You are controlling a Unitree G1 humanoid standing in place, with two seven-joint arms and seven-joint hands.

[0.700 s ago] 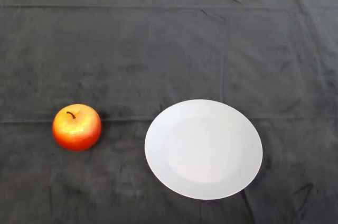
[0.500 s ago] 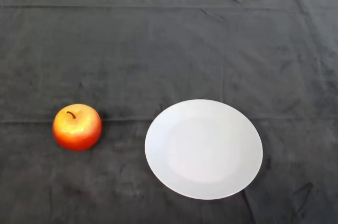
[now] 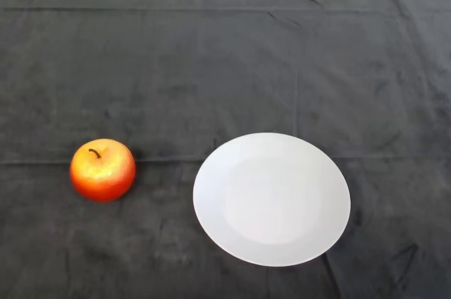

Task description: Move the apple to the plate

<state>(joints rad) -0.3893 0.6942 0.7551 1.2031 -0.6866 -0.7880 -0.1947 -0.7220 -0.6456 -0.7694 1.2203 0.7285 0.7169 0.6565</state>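
Although nothing has shifted across these views, the dark grey cloth-covered table (image 3: 225, 59) fills the frame, the round white plate (image 3: 271, 198) sits bare at lower centre-right, the red-orange apple (image 3: 102, 169) waits untouched at lower left, and no hand shows.

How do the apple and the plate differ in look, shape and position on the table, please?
The apple is red and orange with a dark stem on top; the plate is plain white. The apple is round and stands tall, while the plate is flat and much wider. The apple sits to the plate's left, apart from it, and the plate holds nothing. Both rest on the dark cloth.
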